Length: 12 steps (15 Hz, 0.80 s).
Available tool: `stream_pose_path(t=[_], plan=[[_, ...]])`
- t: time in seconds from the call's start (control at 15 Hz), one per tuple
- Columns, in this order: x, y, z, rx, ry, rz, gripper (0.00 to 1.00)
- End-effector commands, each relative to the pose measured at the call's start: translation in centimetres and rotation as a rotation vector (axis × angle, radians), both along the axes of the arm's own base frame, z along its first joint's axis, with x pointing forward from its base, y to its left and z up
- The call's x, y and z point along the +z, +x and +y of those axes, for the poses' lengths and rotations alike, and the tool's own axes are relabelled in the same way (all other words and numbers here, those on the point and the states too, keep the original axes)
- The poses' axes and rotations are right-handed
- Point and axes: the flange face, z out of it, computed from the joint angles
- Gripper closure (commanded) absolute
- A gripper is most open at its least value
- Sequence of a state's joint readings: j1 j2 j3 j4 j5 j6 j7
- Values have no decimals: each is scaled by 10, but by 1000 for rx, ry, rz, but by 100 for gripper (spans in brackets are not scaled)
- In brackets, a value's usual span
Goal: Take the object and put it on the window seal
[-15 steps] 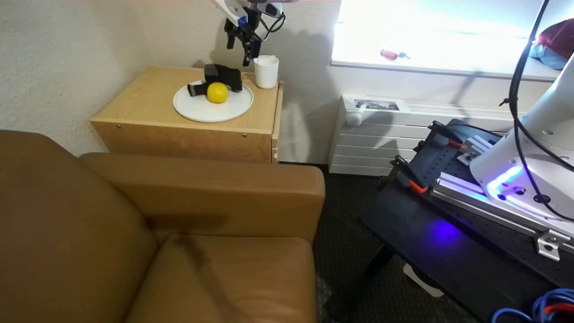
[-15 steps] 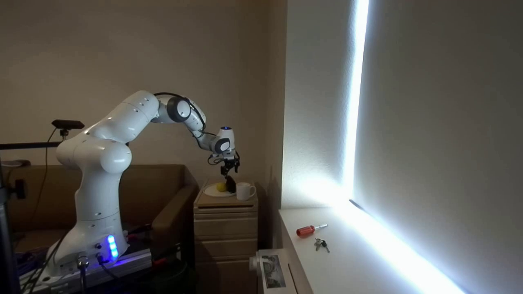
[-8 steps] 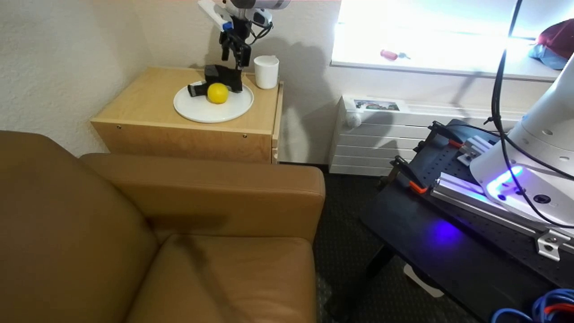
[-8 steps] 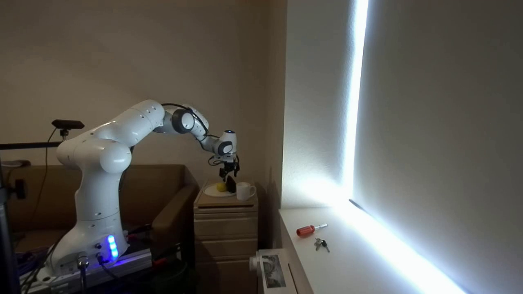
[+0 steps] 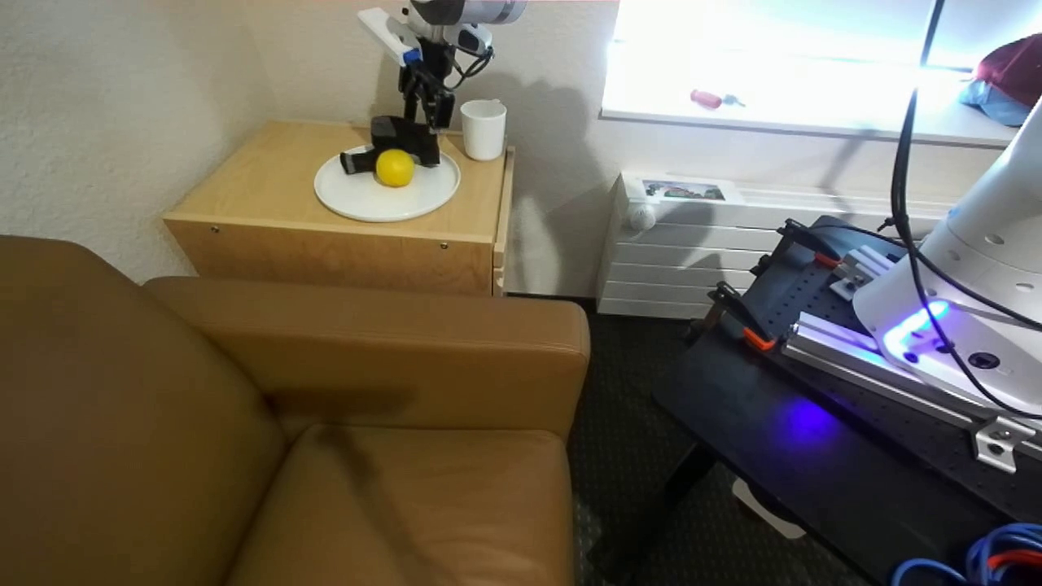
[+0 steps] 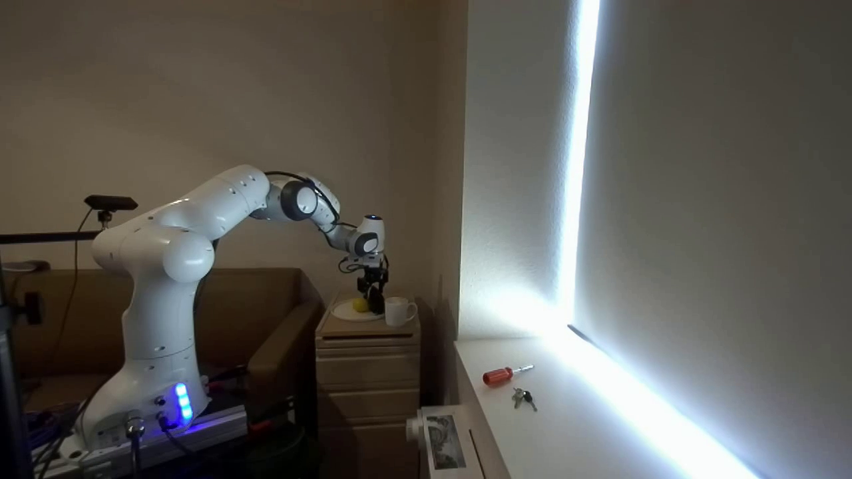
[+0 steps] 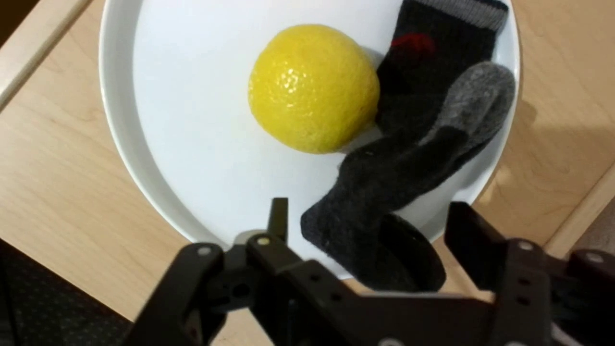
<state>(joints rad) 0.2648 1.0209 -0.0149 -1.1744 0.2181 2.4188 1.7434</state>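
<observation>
You see, in an exterior view, an overexposed window (image 5: 757,37) and a shadowed wall (image 5: 562,138); in an exterior view, dimness with glare along the window seal (image 6: 566,439); at the wrist, a slightly blurred claw (image 7: 368,209).

In an exterior view, the white arm (image 6: 206,203) rises from an upright base (image 6: 156,359) with glowing blue lights (image 6: 183,402). From the shoulder (image 6: 188,255) it slants upward to the elbow (image 6: 298,200), then bends over, the forearm (image 6: 326,211) sloping down to the wrist (image 6: 366,244). Below the wrist, in both exterior views, the black gripper (image 7: 369,222) points downward. In the wrist view its jaws stand well apart, spread to either side, with a wide gap between their tips.
</observation>
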Motion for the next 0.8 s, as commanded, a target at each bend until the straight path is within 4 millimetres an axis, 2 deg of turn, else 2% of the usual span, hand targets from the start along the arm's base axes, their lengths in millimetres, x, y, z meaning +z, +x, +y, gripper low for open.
stream_pose_path(t=[0.0,0.2,0.47,0.53,0.73], plan=[[-5,2,-1,10,-6,-9,47],[-6,5,-7,-13,-17,-35,68],[4,10,-12,-26,-26,-102,96],[6,11,-11,-27,-23,-109,100],[20,8,-5,-17,2,-120,100]])
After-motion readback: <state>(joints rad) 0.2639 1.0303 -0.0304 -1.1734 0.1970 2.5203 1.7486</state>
